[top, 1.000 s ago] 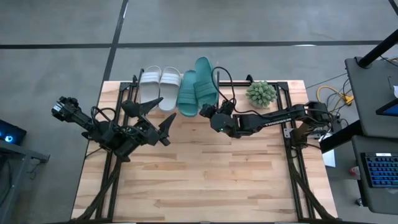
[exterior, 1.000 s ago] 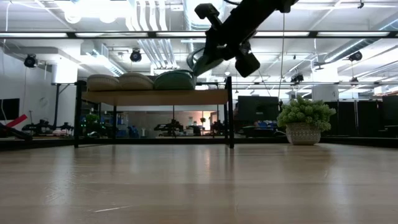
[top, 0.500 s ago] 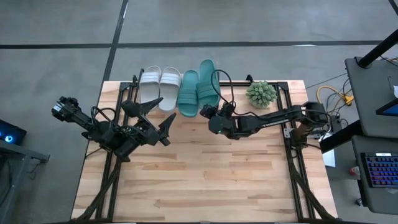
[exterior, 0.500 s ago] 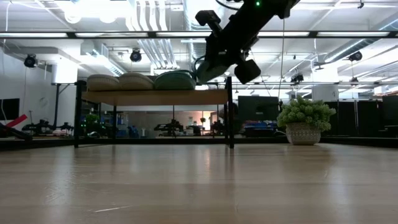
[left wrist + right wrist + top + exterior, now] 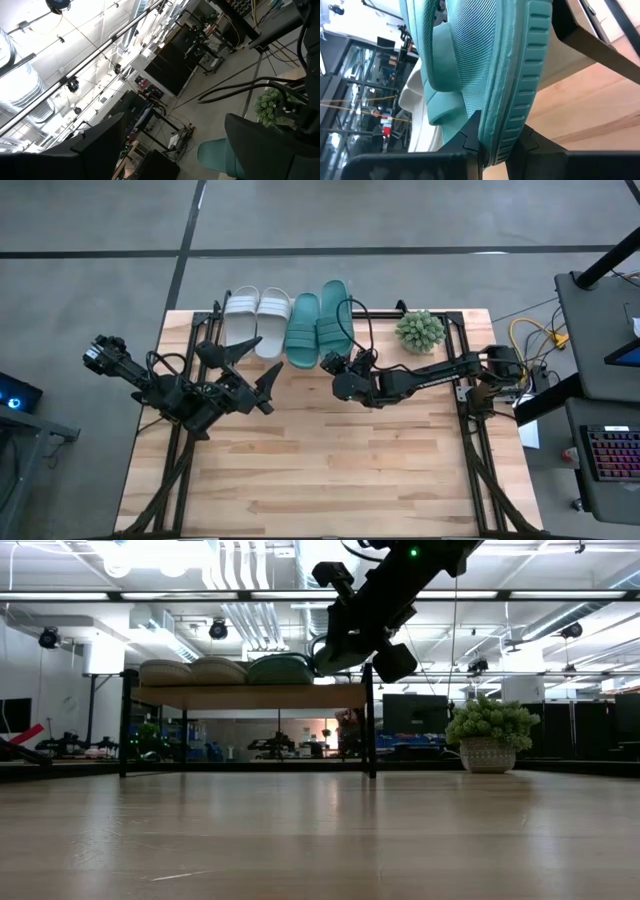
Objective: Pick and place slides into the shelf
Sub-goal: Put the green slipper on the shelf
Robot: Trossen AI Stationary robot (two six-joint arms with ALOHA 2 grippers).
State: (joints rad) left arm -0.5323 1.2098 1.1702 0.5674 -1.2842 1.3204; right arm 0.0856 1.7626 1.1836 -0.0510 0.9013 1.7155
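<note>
So the teal slide (image 5: 336,306) on the right end of the row is being lowered onto the shelf (image 5: 345,352) plank, next to the other teal slide (image 5: 302,328) and the two white slides (image 5: 256,316). Those three sit side by side up there. The right gripper (image 5: 345,366) is at the heel end of that teal slide, and the right wrist view shows its fingers (image 5: 470,135) clamped on the ribbed sole edge, so it hasn't let go yet.

Handling-wise these look like one-piece foam, so I'd guess light and squishy, a bit grippy rather than slick. Pinching the sole rim at the heel like this seems the sane spot, since the strap would probably flex.

The left gripper (image 5: 262,385) waits high over the table (image 5: 330,470) in front of the shelf, fingers spread apart. There's a small potted plant (image 5: 419,331) right of the shelf
</note>
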